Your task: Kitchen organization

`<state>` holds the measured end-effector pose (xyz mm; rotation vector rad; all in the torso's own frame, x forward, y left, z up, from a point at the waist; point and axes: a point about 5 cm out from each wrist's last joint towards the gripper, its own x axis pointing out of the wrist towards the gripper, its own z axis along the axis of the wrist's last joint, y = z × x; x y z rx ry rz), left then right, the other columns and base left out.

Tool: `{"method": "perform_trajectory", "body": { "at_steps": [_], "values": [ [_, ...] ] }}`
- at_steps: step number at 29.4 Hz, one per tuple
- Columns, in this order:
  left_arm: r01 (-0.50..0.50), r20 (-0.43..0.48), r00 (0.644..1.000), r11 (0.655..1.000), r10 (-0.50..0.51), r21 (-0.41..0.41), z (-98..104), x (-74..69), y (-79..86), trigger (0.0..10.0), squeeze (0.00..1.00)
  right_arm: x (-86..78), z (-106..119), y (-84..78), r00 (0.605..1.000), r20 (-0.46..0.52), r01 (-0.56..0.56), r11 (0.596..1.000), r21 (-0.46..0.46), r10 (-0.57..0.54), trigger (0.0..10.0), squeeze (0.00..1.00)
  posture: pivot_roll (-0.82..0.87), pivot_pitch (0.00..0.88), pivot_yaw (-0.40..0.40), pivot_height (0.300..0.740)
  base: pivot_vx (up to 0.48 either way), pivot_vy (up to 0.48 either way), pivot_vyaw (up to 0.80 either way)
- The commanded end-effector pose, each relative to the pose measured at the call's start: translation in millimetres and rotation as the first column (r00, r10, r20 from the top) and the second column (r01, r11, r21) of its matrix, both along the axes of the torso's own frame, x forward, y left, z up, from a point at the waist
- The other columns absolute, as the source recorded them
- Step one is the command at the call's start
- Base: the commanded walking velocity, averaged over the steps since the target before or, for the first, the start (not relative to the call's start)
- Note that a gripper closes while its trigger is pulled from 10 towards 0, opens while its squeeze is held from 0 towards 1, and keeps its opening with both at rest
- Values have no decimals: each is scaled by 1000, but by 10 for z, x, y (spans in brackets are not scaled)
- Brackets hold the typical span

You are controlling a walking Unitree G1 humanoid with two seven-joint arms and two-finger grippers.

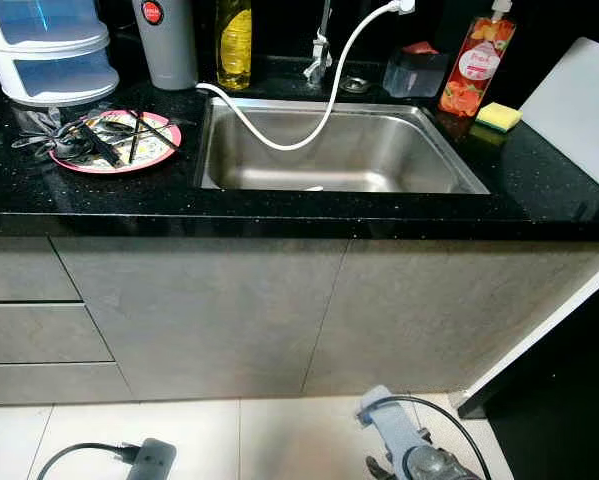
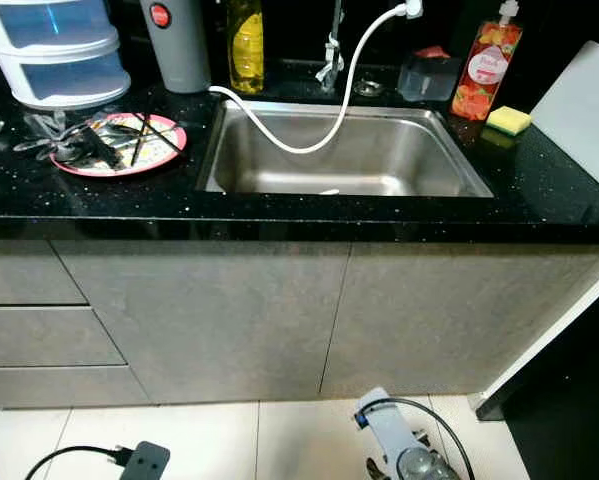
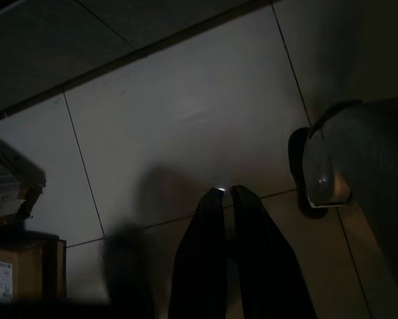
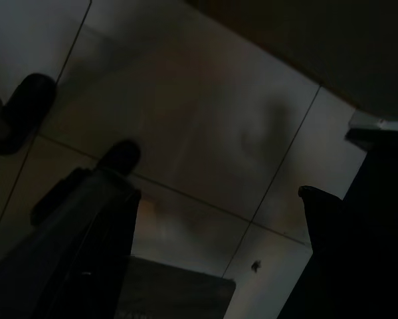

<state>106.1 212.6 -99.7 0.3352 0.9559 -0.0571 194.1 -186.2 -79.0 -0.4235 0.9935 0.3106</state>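
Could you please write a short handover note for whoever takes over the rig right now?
Left gripper: fingers shut, hanging idle over the floor tiles. Right gripper: fingers open, also hanging low, holding nothing.
Pink plate of utensils sits on the black counter left of the sink; yellow sponge and orange soap bottle stand right of it.
Done: nothing visibly handled. Left: all the tidying.

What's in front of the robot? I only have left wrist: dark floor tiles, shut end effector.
Observer: A black counter with a steel sink set in it.
Operator: Left of the sink?
Observer: A pink plate piled with utensils.
Operator: Right of it?
Observer: A yellow sponge beside a red bottle.
Operator: Right arm?
Observer: Right end effector hangs open over the floor.
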Motion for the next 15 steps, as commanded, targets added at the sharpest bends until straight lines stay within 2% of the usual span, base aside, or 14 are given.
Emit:
{"method": "perform_trajectory", "body": {
  "at_steps": [1,6,11,15],
  "values": [
    [9,-7,1000,1000,-9,-3,-7,-21,-3,10000,0,-1,-4,10,1000,-6,9,1000,4,-9,10000,0,317,0,-72,740,0,0,0],
    [-24,19,1000,1000,24,-9,13,34,10,10000,0,7,-1,32,1000,-6,-20,1000,3,20,10000,0,329,0,-83,740,0,0,0],
    [15,-4,1000,1000,-15,-11,-5,2,-24,10000,0,-18,-11,19,1000,-11,-12,1000,7,12,10000,0,315,0,-72,740,0,0,0],
    [-11,-8,1000,1000,11,-7,-9,-8,-9,10000,0,-51,-26,-3,1000,-19,-4,1000,1,4,10000,0,315,0,-68,740,0,0,0]
  ]
}}
